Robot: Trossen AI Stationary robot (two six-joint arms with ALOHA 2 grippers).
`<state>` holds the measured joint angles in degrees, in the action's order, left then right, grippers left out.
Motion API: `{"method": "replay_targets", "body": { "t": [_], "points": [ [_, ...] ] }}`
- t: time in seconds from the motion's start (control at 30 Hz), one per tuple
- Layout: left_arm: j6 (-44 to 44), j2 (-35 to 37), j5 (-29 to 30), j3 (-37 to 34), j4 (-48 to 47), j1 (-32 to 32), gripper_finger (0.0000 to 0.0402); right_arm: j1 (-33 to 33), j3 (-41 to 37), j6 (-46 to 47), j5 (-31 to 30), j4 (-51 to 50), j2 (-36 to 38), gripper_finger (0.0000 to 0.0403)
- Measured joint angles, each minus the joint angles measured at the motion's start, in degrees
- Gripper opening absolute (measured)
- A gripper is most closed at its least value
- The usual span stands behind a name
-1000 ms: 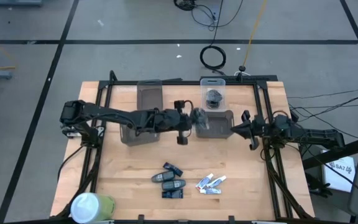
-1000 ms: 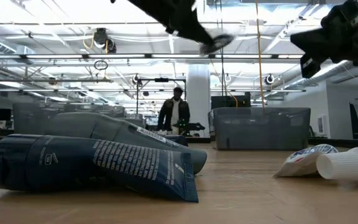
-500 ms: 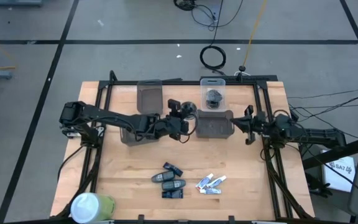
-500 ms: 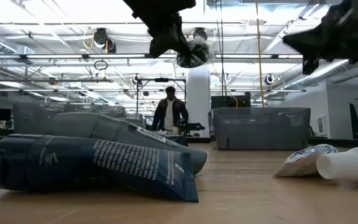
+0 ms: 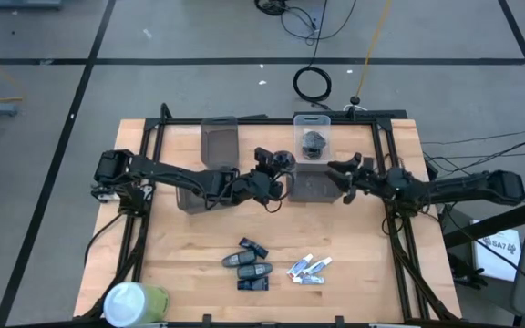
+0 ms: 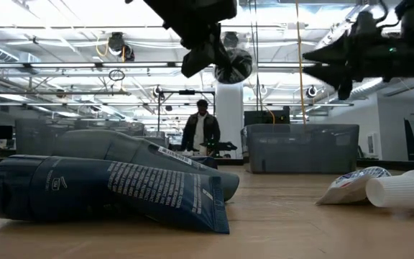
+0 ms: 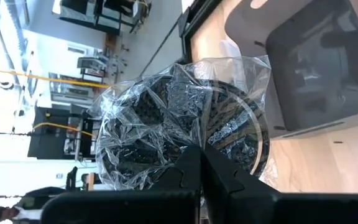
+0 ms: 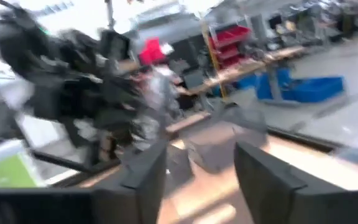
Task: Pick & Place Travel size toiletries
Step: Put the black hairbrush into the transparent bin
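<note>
One wrapped dark lump [image 7: 179, 124] hangs pinched in the left gripper [image 5: 276, 164] fingers beside the grey bin [image 5: 313, 185]. The right gripper [image 5: 340, 173], fingers spread, reaches in opposite; a handover probably calls for a firm grip before release.

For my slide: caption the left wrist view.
Left gripper shut on a plastic-wrapped dark round toiletry, grey bin beyond.

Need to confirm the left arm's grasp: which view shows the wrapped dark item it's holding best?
Left wrist view: the plastic-wrapped dark item fills the picture, pinched by the left gripper. The high view shows it as a tiny lump beside the grey bin. The low view shows it raised above the table. The right wrist view is blurred.
</note>
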<state>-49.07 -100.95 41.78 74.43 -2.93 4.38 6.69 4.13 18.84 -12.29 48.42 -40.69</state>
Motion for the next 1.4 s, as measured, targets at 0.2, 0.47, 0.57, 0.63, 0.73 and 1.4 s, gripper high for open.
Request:
{"method": "replay_targets", "body": {
  "t": [0.2,0.47,0.57,0.63,0.73,1.4],
  "points": [
    [-0.28,-0.32,-0.15,0.02,0.1,-0.2,0.0,0.03,6.65,0.65,0.31,1.89,-11.86,0.0235],
    [-0.02,-0.28,-0.18,0.02,0.18,-0.24,0.0,0.38,15.83,0.01,5.16,3.46,-24.95,0.0237],
    [-0.19,-0.28,-0.2,0.02,0.16,-0.22,0.0,0.78,18.47,0.08,6.53,3.63,-29.17,0.0237],
    [-0.12,-0.26,-0.2,0.02,0.14,-0.18,0.0,1.01,20.17,0.21,6.56,4.07,-31.4,0.0239],
    [-0.17,-0.26,-0.2,0.02,0.14,-0.17,0.0,1.26,22.25,0.22,8.56,4.07,-34.6,0.0243],
    [1.62,-0.23,-0.22,0.02,-0.01,-0.13,0.0,1.61,25.17,-4.9,12.13,6.56,-39.19,0.008]
  ]
}}
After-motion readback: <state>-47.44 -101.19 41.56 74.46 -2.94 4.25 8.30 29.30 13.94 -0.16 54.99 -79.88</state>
